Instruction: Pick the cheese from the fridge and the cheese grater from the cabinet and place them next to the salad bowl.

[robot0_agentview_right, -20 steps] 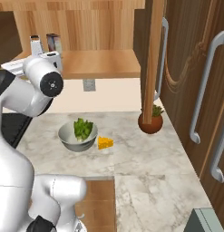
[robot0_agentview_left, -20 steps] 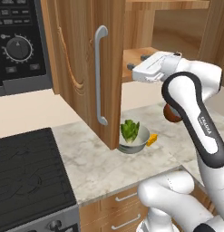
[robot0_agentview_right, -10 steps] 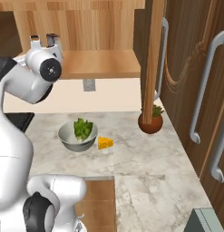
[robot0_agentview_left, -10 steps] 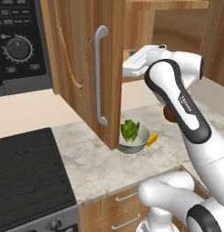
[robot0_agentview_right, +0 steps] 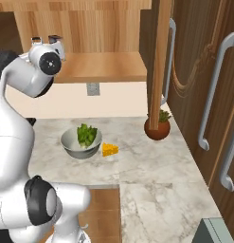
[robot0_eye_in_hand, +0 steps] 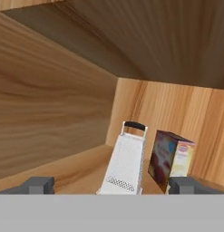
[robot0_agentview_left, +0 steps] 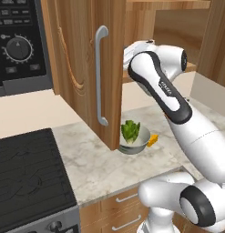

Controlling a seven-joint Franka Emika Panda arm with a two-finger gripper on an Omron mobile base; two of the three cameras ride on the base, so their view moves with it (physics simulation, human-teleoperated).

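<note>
In the hand view the grater (robot0_eye_in_hand: 125,163) stands on the cabinet shelf (robot0_eye_in_hand: 63,167), its flared base cut off by the bottom of the picture. It is silvery-white and tapers upward to a dark bar handle at its top; a band of small holes shows low on its near face. Just beside it at 3 o'clock stands a box (robot0_eye_in_hand: 171,158) with a dark red front and a pale side; its print is too blurred to read. The pincer (robot0_eye_in_hand: 111,185) is wide open and holds nothing: its two grey fingertips (robot0_eye_in_hand: 37,185) show at the lower left and lower right, apart from the grater, which stands between them and further in.

In the left base view the open cabinet door (robot0_agentview_left: 86,68) with its curved silver handle (robot0_agentview_left: 100,75) hides part of the shelf, and the arm's upper link covers most of the hand, so the pincer cannot be made out there. In the right base view the tops of the grater and the box on the shelf show above the arm's end; the grater's dark handle can be seen there.

On the table (robot0_agentview_right: 151,166) the bowl (robot0_agentview_right: 80,142) holds green leaves, and the cheese (robot0_agentview_right: 109,150), a small yellow-orange wedge, lies touching or just beside it at 3 o'clock. A potted plant (robot0_agentview_right: 157,126) stands further off at 2 o'clock, partly behind a cabinet door edge.
</note>
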